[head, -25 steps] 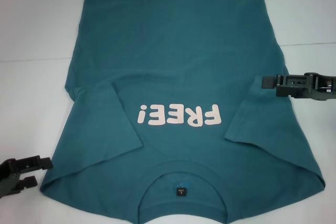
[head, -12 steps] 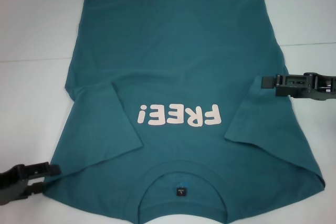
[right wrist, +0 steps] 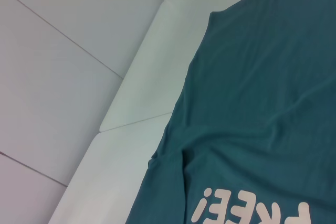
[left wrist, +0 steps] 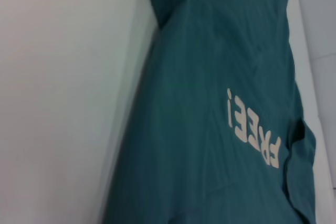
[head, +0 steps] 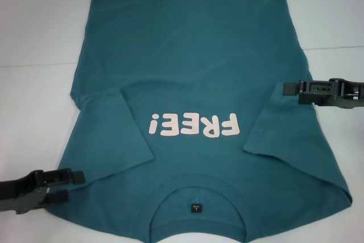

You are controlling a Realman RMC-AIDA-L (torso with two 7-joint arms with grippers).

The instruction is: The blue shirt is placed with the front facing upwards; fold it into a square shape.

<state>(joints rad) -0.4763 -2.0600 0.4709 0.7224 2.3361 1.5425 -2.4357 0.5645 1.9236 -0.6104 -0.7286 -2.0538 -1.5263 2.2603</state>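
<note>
Sleeves folded inward on the blue shirt (head: 193,83), body folds outstanding; left tool (head: 71,186) widely parted at shoulder, right tool (head: 286,88) state undeterminable.

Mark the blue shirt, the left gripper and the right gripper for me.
blue shirt (head: 193,66): head view, plain fabric above the lettering.
left gripper (head: 71,183): head view, between its fingertips at the shirt's near left edge.
right gripper (head: 287,89): head view, fingertip end over the shirt's right edge.

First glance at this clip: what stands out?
The blue shirt fills the white table, front up, both sleeves folded inward, pink FREE! lettering on the chest. The left pincer reaches over the shirt's near left edge; the right pincer sits over its right side.
</note>
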